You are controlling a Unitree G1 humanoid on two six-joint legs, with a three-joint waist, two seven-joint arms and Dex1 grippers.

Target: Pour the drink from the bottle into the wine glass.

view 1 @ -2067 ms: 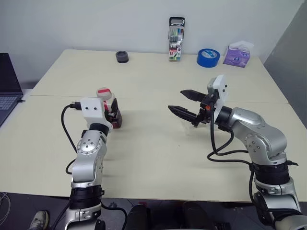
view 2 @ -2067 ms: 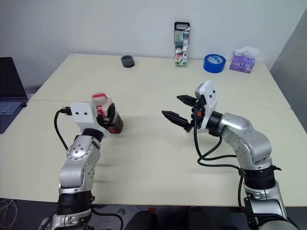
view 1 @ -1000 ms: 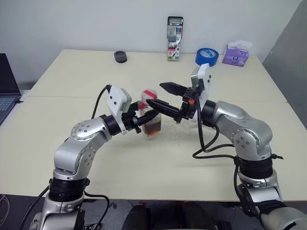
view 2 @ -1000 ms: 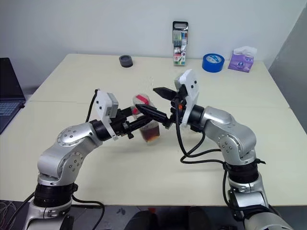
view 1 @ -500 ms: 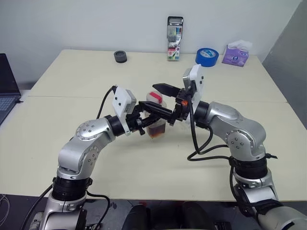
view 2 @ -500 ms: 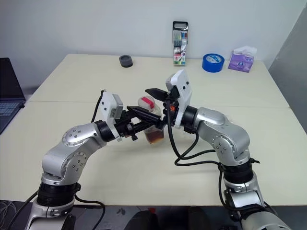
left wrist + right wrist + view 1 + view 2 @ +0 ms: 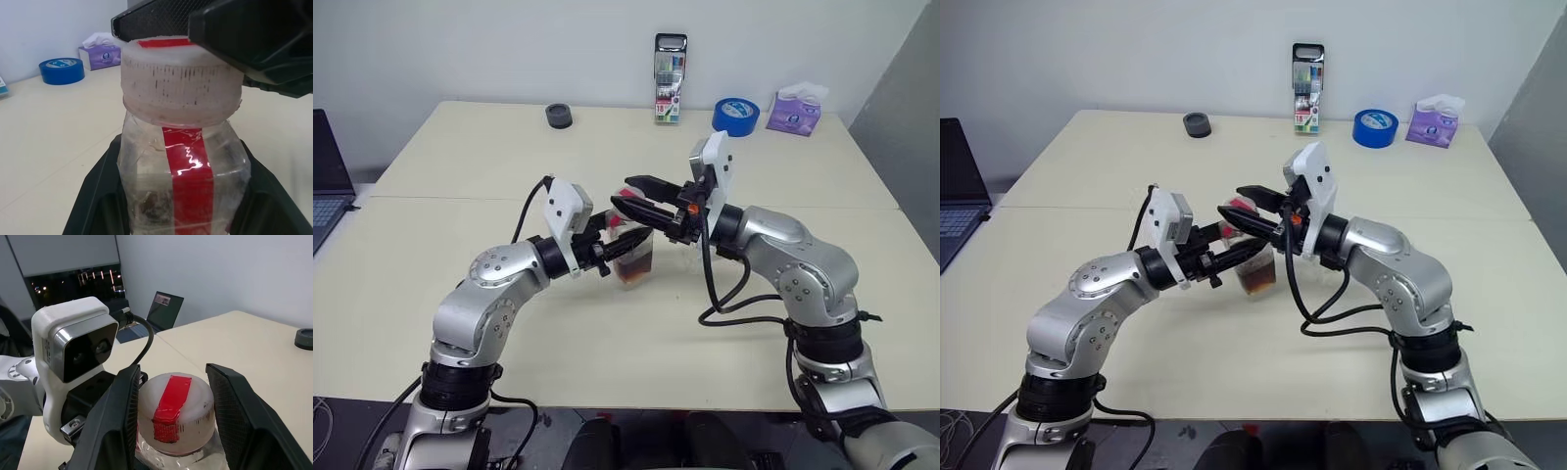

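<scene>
My left gripper (image 7: 617,245) is shut on the body of the bottle (image 7: 634,257), holding it upright above the middle of the table. The bottle is clear, with a red label strip (image 7: 188,181) and a red-and-white cap (image 7: 173,411). A little dark drink (image 7: 633,271) sits at its bottom. My right gripper (image 7: 631,199) reaches in from the right at cap height. Its fingers (image 7: 124,416) press against both sides of the cap. The wine glass is hidden.
Along the table's far edge stand a marker pack (image 7: 671,78), a blue tape roll (image 7: 736,116), a purple tissue pack (image 7: 798,110) and a small black ring (image 7: 560,116). A laptop (image 7: 325,186) lies at the far left. The table (image 7: 460,157) has free room on either side of the arms.
The right gripper's fingers, wide apart around the cap before, have closed in onto its sides. The left gripper still holds the bottle in about the same place.
</scene>
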